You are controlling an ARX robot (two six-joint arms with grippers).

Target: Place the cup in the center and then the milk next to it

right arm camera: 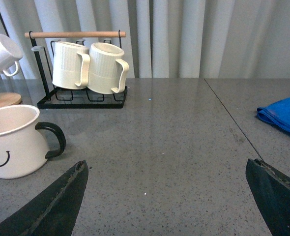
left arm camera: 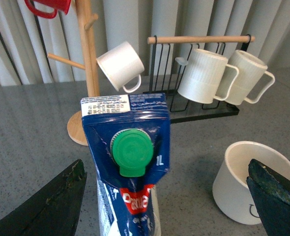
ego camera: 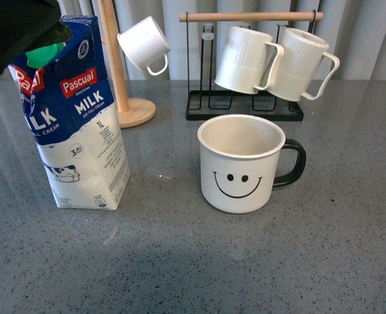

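The cup (ego camera: 240,163), off-white with a black smiley and black handle, stands upright in the middle of the grey table (ego camera: 278,261). To its left stands the milk (ego camera: 75,118), a blue-and-white Pascual carton with a green cap (left arm camera: 131,151). My left gripper (left arm camera: 165,169) hovers open above the carton's top, its fingers wide on either side and touching nothing; in the front view it is a dark shape (ego camera: 16,29) at the top left. The right gripper (right arm camera: 167,167) is open over bare table, with the cup (right arm camera: 12,142) off to one side.
Behind the cup, a black rack (ego camera: 245,104) holds two ribbed cream mugs (ego camera: 245,59). A wooden mug tree (ego camera: 118,65) behind the milk carries a small white cup (ego camera: 145,44) and a red cup (left arm camera: 49,6). A blue cloth (right arm camera: 285,113) lies at the far right.
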